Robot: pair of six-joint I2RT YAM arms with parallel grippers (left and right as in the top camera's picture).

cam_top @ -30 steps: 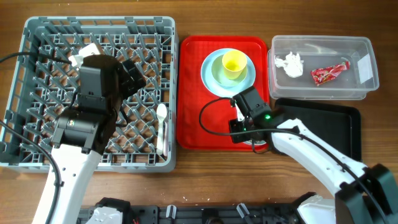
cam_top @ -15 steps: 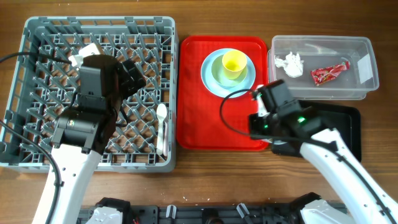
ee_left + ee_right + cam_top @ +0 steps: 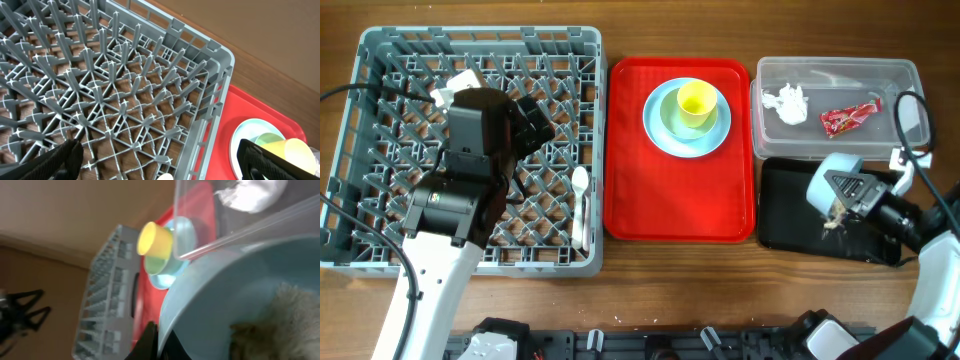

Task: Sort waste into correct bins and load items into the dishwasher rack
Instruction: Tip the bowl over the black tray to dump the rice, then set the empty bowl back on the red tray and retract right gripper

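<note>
Your right gripper (image 3: 850,192) is clamped on the rim of the light blue bowl (image 3: 823,182), holding it tipped on its side over the black tray (image 3: 785,215) at the right end of the table. In the right wrist view one dark finger (image 3: 150,342) presses against the bowl's edge, and whitish-brown food scraps (image 3: 267,325) cling to the inside of the bowl. From overhead you can see a few bits spilling from the bowl's mouth, still above the tray. Behind the black tray sits the clear tub (image 3: 840,64), with the crumpled white tissue (image 3: 785,103) at its left end and the red snack wrapper (image 3: 850,118) near its middle. On the red tray (image 3: 670,200) in the centre, the yellow cup (image 3: 697,102) stands in the pale green dish (image 3: 670,122), which rests on the light blue plate (image 3: 652,115). Your left gripper (image 3: 533,122) hangs over the grey dishwasher rack (image 3: 380,60) with its fingers (image 3: 55,162) spread wide and nothing between them. A white spoon (image 3: 580,195) lies among the pegs near the rack's right edge, apart from that gripper. A small white object (image 3: 455,88) shows beside the left arm toward the rack's back, too hidden to identify.
</note>
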